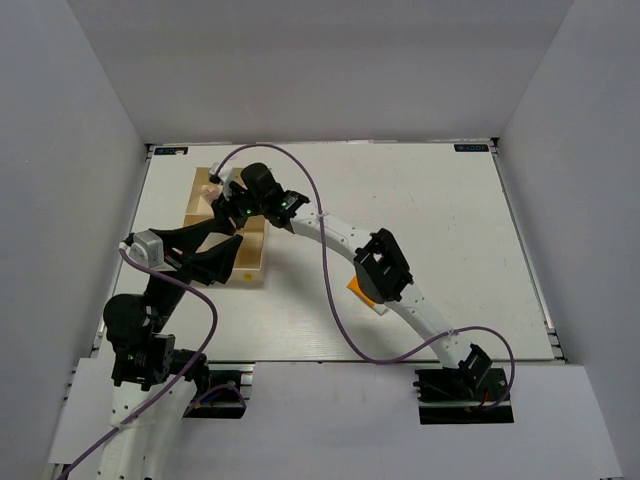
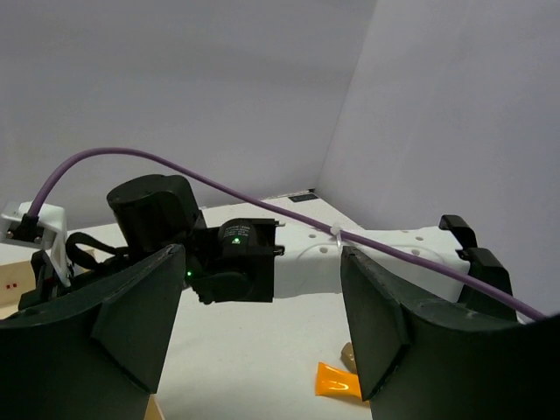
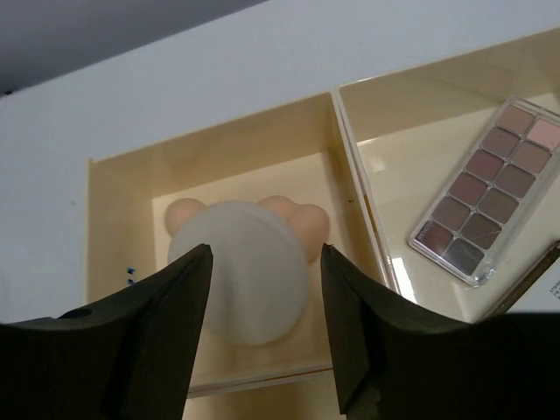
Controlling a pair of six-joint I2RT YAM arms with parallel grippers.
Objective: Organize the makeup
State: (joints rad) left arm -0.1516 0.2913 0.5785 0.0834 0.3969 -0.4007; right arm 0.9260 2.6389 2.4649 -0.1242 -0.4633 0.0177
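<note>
Right fingers (image 3: 166, 324) spread; white disc (image 3: 249, 280) lies between them atop sponges (image 3: 293, 219), palette (image 3: 486, 206) boxed to their right. Orange tube (image 1: 356, 284) not yet boxed; left fingers (image 2: 131, 324) spread, empty.

Built of white curved links (image 2: 385, 254) joined by black motor housings (image 2: 149, 206). Trailed by a purple cable (image 2: 219, 185) running back from the right pincer (image 3: 265, 262), cinched with a white zip tie (image 2: 336, 232). Dotted with a small green light (image 2: 235, 241) just behind that pincer. Tipped with broad matte black fingers (image 2: 131, 306).
</note>
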